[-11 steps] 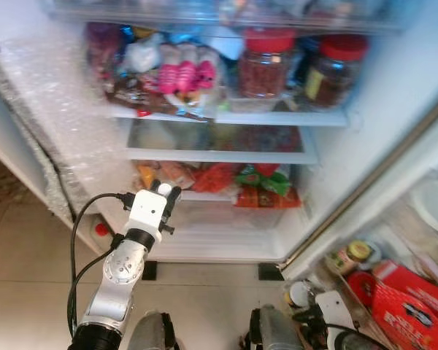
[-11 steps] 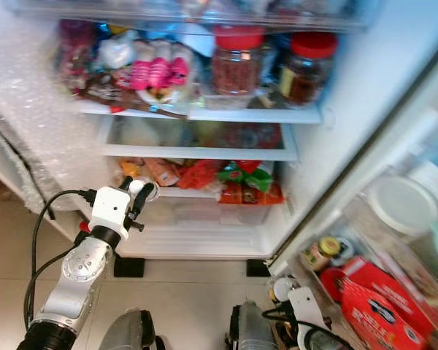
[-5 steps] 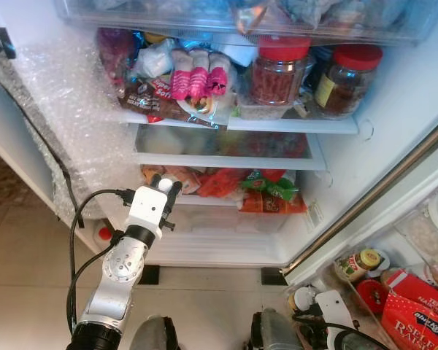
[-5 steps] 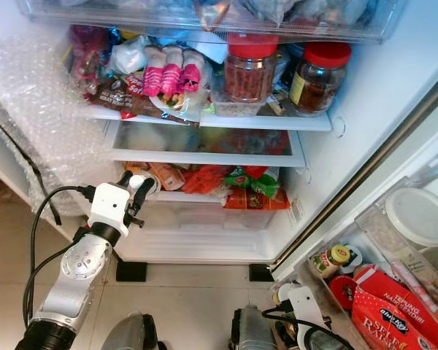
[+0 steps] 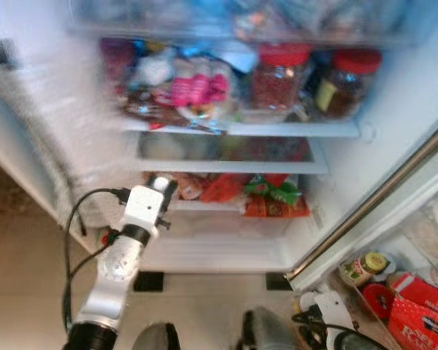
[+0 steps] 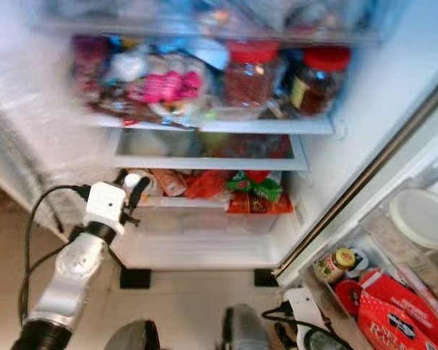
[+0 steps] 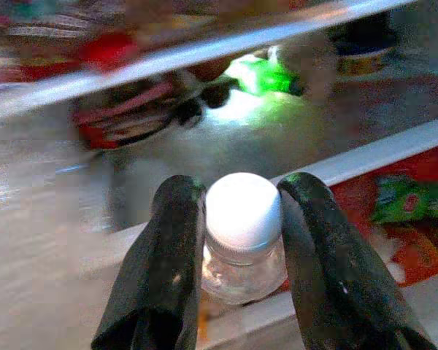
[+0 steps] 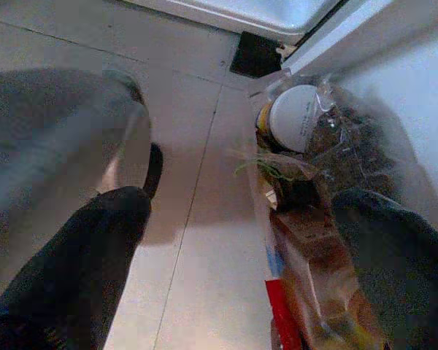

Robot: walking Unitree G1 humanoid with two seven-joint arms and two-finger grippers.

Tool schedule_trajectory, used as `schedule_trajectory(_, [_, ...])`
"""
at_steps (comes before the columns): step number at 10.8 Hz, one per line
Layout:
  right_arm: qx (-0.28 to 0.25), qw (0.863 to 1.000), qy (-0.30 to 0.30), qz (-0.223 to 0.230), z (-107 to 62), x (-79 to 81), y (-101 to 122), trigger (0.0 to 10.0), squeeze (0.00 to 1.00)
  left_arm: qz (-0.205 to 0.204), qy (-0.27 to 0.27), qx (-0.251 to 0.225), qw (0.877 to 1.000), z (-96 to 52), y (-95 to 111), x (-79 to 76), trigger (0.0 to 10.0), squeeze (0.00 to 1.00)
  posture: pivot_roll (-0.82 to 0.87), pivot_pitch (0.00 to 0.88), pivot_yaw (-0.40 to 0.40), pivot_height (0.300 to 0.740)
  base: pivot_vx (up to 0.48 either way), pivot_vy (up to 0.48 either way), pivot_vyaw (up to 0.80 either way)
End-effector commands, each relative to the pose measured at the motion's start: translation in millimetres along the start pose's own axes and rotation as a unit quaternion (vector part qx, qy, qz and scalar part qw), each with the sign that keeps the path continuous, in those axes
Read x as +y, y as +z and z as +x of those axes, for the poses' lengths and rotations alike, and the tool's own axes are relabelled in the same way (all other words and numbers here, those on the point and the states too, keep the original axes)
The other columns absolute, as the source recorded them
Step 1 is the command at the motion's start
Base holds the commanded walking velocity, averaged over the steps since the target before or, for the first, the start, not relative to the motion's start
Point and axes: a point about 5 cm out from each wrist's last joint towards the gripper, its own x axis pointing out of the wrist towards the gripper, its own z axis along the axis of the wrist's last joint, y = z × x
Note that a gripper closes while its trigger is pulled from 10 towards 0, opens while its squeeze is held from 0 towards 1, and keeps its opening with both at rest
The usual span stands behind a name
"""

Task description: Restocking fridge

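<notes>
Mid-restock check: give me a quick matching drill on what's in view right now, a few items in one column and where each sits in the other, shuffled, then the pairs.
Items:
1. white-capped bottle
2. red-lidded jars
3. green packet
4. red box

Places:
A. in the open door's rack, lower right
B. between the left gripper fingers
C. upper shelf, right side
D. lower shelf, above the drawer

Pairs: 1-B, 2-C, 3-D, 4-A

Home kitchen: open fridge [image 5: 394, 109] w/ food jars [image 5: 279, 73], tile floor [image 5: 22, 277].
</notes>
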Motion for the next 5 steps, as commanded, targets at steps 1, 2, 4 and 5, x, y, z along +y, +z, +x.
schedule_trajectory(1, [0.009, 1.000, 0.000, 0.002, -0.7, -0.3, -5.1, 10.0, 0.00, 0.009, -0.004, -0.014, 1.000, 1.2, 5.3, 0.6, 10.0, 0.00, -0.14, 0.167, -0.036, 0.641, 0.326, 0.000, 0.00])
schedule_trajectory(2, [0.010, 1.000, 0.000, 0.002, -0.7, -0.4, -5.1, 10.0, 0.00, 0.008, -0.005, -0.013, 1.000, 1.2, 5.4, 0.4, 10.0, 0.00, -0.14, 0.167, -0.036, 0.641, 0.326, 0.000, 0.00])
schedule_trajectory(4, [0.010, 1.000, 0.001, 0.002, -0.7, -0.3, -5.1, 10.0, 0.00, 0.005, -0.009, -0.014, 1.000, 1.1, 5.7, -0.5, 10.0, 0.00, -0.13, 0.166, -0.035, 0.641, 0.326, 0.000, 0.00])
schedule_trajectory(5, [0.010, 1.000, 0.001, 0.004, -0.6, 0.1, -5.1, 10.0, 0.00, -0.011, -0.031, -0.014, 0.999, 1.9, 6.8, -5.6, 10.0, 0.00, -0.13, 0.167, -0.034, 0.641, 0.326, 0.000, 0.00])
